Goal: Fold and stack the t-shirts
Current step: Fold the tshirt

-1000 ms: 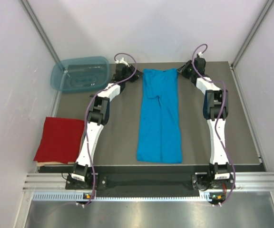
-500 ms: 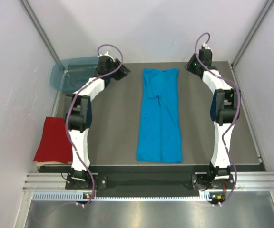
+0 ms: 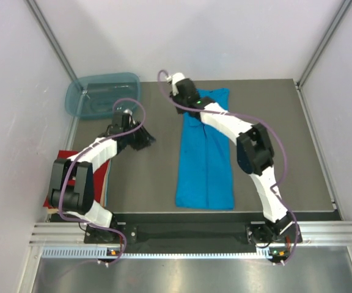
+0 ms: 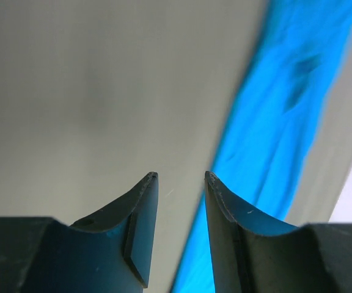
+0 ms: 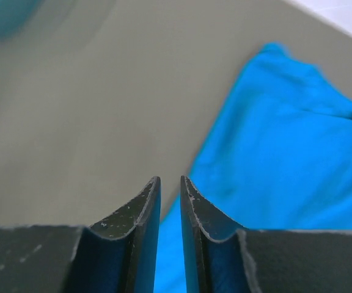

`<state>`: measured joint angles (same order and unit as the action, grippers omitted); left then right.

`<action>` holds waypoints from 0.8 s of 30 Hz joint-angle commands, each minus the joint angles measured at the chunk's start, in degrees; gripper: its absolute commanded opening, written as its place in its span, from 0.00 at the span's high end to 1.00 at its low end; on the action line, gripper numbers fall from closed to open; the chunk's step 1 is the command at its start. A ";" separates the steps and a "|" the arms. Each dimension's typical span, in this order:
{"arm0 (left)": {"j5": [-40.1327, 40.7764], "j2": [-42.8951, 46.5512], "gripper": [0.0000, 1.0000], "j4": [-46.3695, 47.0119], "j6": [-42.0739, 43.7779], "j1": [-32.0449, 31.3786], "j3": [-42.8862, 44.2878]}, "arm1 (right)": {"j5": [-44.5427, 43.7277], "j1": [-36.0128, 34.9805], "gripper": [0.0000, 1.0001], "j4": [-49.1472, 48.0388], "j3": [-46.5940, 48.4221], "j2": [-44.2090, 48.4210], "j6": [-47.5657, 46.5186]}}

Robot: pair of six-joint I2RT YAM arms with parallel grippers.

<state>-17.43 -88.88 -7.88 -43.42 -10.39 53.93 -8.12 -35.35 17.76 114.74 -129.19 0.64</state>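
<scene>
The turquoise t-shirt [image 3: 205,152] lies folded into a long strip down the middle of the table; it also shows in the left wrist view [image 4: 286,104] and the right wrist view [image 5: 286,134]. The red t-shirt [image 3: 99,170] lies folded flat at the near left, mostly hidden by my left arm. My left gripper [image 3: 146,139] is open and empty, above bare table just left of the turquoise shirt [image 4: 181,176]. My right gripper [image 3: 181,91] reaches across to the shirt's far left corner and hovers over its left edge [image 5: 170,180], its jaws almost shut with nothing between them.
A translucent blue-green tub [image 3: 102,94] stands at the far left corner. The grey table [image 3: 286,152] has white walls on three sides and metal frame posts at its far corners.
My left gripper has left the shirt's far left corner. My left arm swung back to the near left over the red shirt. My right arm swung across to the shirt's far left corner.
</scene>
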 commanded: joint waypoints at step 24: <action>-6.12 7.32 0.56 -0.82 1.41 0.81 -5.06 | -12.62 -3.32 0.78 4.39 0.40 -6.69 -17.08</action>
<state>-21.65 -81.89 -11.11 -41.91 -9.85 48.86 -20.51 -38.00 22.61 115.48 -137.62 -15.94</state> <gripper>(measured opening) 0.436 0.215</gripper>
